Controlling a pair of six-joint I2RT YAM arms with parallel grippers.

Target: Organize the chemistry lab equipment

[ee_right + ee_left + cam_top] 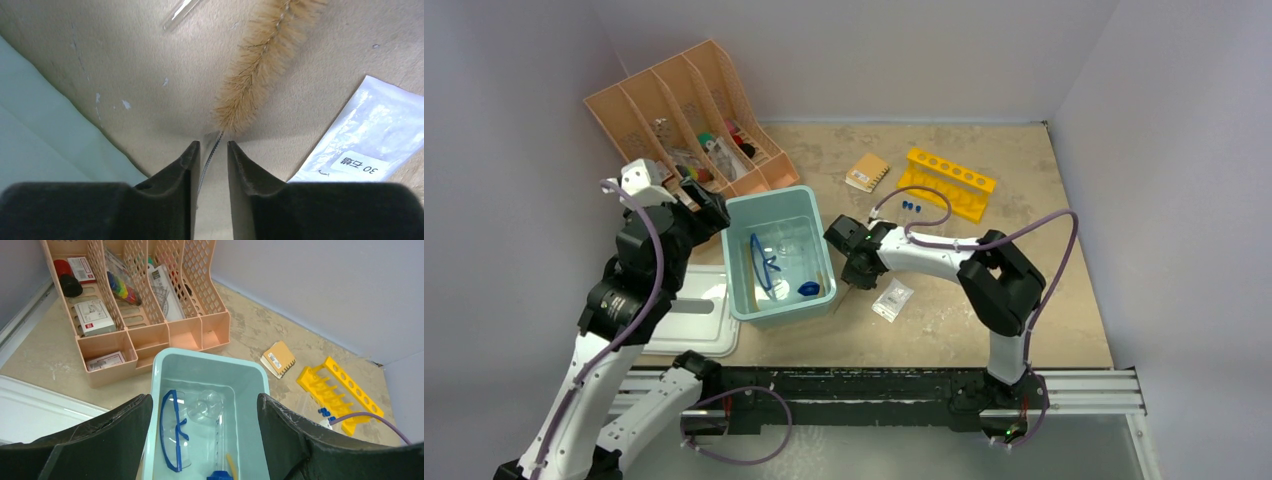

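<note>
Blue-rimmed goggles [172,435] lie in the pale teal tub [210,357], with a clear cylinder [218,440] on a blue base, a clear flask [205,407] and an end of amber tubing [231,465]. My left gripper [204,399] hovers open and empty above the tub. My right gripper [214,145] is down at the table beside the tub's right wall [828,262]. Its jaws are narrowly apart around the thin twisted wire stem of the brush [260,60], which lies on the table. Blue-capped test tubes [911,205] lie by the yellow rack [949,180].
The peach organiser [679,120] stands at the back left with several small items. A tan notebook [867,172] lies near the rack. A white packet [892,300] lies right of my right gripper. A white lid [689,320] lies left of the tub. A clear glass tube [182,10] lies beyond the brush.
</note>
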